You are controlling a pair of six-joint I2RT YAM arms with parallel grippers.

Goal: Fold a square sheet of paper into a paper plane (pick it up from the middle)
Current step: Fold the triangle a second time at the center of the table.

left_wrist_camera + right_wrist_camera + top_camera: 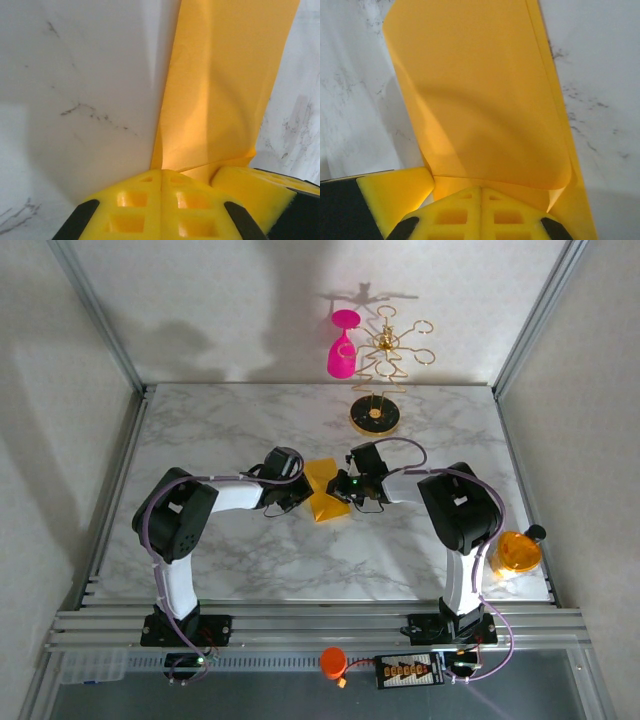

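The square sheet of paper (324, 490), orange-yellow and bent into overlapping layers, lies on the middle of the marble table between both grippers. My left gripper (300, 492) pinches it from the left. In the left wrist view its yellow fingertips (145, 187) are pressed together and the paper (220, 85) rises from their seam (161, 171). My right gripper (350, 487) grips it from the right. Its jaws (481, 189) are shut at the curled lower edge of the sheet (480, 100). Each wrist view catches the other gripper's finger (255, 192) (395, 195) close beside.
A gold stand (376, 415) stands at the table's back, with a pink wine glass (342, 348) hanging on it. An orange translucent disc (516, 552) sits at the right edge by the right arm. The marble table (250, 560) lies bare in front of the grippers.
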